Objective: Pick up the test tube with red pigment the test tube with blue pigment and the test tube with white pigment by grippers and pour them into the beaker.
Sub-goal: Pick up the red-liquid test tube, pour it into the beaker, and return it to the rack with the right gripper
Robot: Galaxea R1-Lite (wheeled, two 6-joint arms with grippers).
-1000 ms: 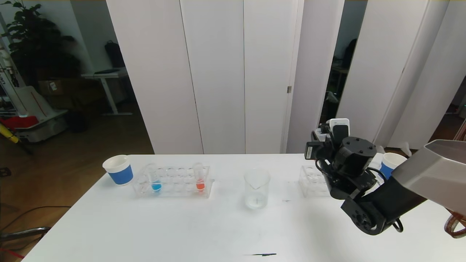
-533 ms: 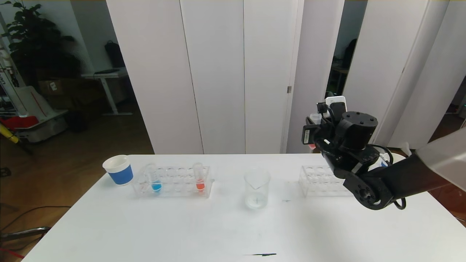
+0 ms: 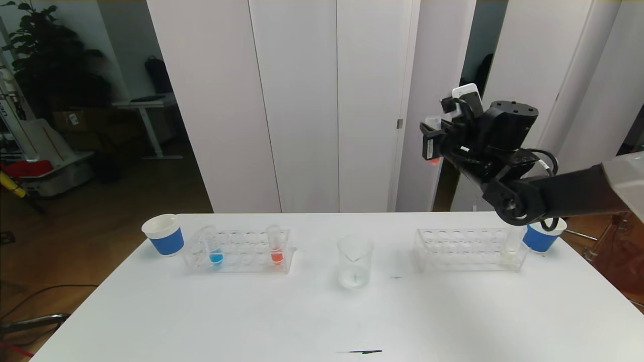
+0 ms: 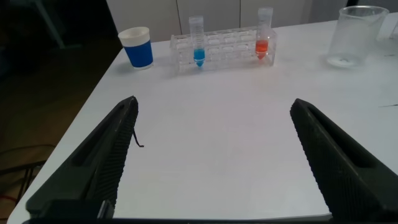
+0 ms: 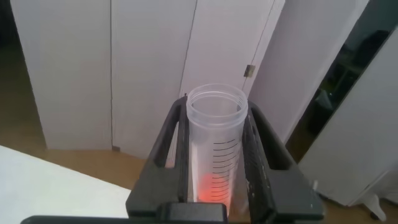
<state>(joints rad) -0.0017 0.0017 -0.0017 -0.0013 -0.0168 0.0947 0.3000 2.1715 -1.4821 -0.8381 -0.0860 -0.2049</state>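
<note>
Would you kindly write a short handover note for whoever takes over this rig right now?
Right tool: shut on the red-pigment test tube, held upright, high above the right rack.
Left tool: open, empty, low over the table nearer the robot than the left rack.
Blue-pigment tube and a second red tube stand in the left rack; the whitish tube at the right rack's right end.
Beaker: between the racks, only a pale trace at the bottom.
Done: red tube lifted.
Left: pour red, then blue and white.
</note>
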